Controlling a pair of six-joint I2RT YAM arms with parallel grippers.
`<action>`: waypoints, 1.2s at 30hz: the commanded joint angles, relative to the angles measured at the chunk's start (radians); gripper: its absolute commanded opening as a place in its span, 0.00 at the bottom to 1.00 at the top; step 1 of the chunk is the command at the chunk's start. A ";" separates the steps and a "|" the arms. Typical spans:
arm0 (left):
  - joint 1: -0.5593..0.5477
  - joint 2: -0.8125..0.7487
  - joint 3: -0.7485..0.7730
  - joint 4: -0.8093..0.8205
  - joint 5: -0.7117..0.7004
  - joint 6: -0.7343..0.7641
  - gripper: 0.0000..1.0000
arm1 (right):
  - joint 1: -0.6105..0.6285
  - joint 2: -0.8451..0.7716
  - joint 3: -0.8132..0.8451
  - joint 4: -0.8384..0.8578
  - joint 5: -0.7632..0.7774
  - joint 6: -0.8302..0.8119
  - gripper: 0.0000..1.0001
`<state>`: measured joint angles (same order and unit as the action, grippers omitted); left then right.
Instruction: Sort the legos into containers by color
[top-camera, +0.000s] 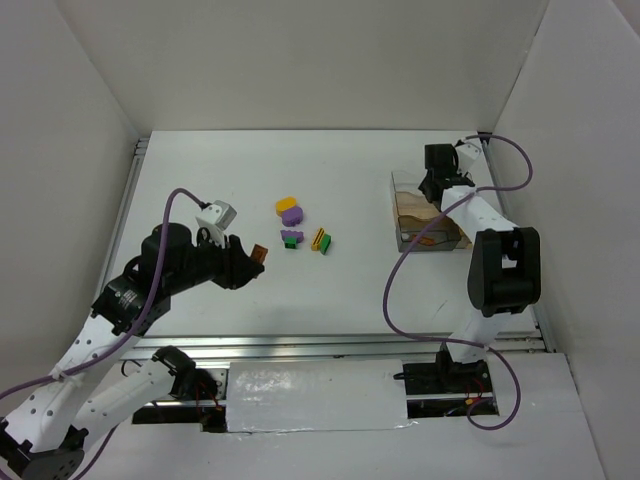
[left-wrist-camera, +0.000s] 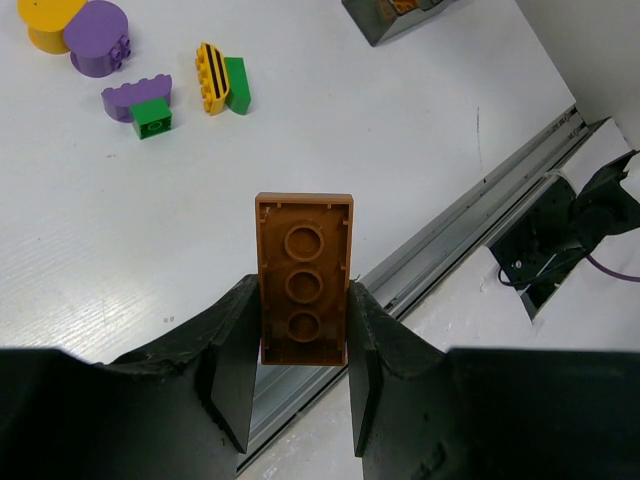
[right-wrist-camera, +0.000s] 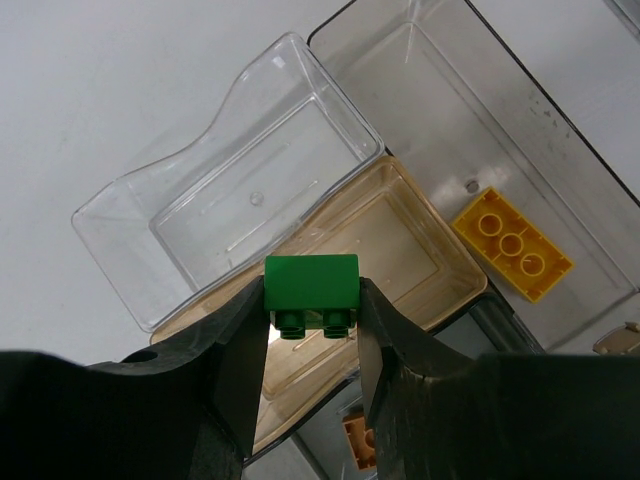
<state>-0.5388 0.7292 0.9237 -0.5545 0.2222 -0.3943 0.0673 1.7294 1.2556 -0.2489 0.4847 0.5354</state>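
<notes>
My left gripper (left-wrist-camera: 300, 335) is shut on an orange-brown brick (left-wrist-camera: 304, 275), held above the table with its hollow underside facing the camera; the top view shows the brick (top-camera: 259, 254) left of the pile. Loose legos lie mid-table: a yellow piece (top-camera: 286, 203), a purple piece (top-camera: 293, 214), a purple arch with a green brick (top-camera: 291, 238), and a yellow-and-green pair (top-camera: 321, 241). My right gripper (right-wrist-camera: 311, 325) is shut on a green brick (right-wrist-camera: 311, 285) above the containers (top-camera: 397, 205), over the brownish-tinted tray (right-wrist-camera: 420, 235).
A clear tray (right-wrist-camera: 130, 215) lies behind the tinted one. A grey-tinted bin (right-wrist-camera: 420, 60) on the right holds a yellow brick (right-wrist-camera: 511, 243). An orange brick (right-wrist-camera: 360, 440) shows in a lower compartment. A metal rail (left-wrist-camera: 480, 190) runs along the table's near edge.
</notes>
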 joint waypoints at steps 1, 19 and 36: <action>0.005 -0.007 0.009 0.031 0.019 0.018 0.00 | -0.006 -0.001 -0.002 0.008 0.015 0.028 0.11; 0.019 0.068 0.027 0.134 0.196 -0.064 0.00 | 0.047 -0.239 -0.128 0.080 -0.393 -0.064 0.72; 0.003 0.084 -0.060 0.699 0.750 -0.316 0.00 | 0.569 -0.800 -0.515 0.763 -1.328 0.259 0.81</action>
<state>-0.5285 0.8474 0.8608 0.0360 0.9043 -0.6804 0.5659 0.8970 0.7589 0.3836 -0.7994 0.7189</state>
